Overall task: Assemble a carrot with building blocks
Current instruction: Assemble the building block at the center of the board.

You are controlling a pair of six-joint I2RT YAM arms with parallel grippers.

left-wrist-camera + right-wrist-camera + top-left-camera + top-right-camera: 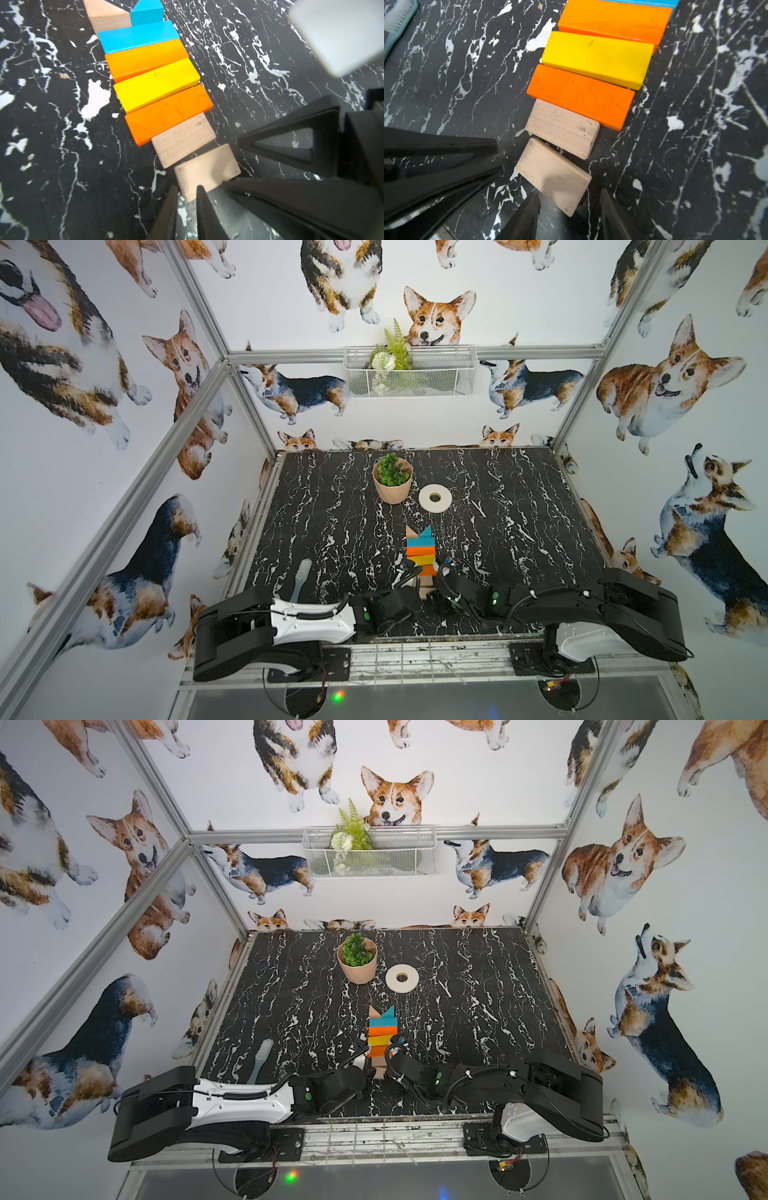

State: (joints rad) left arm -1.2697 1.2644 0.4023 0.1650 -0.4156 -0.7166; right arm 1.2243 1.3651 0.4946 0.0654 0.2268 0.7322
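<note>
Lying flat, blue-orange-yellow carrot (420, 556), right gripper (569, 197) released, left gripper (186, 187) nearly closed

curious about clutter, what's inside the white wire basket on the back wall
A green fern and a white flower ball stand at the left end of the basket; its mesh blurs their bases and the floor.
</note>
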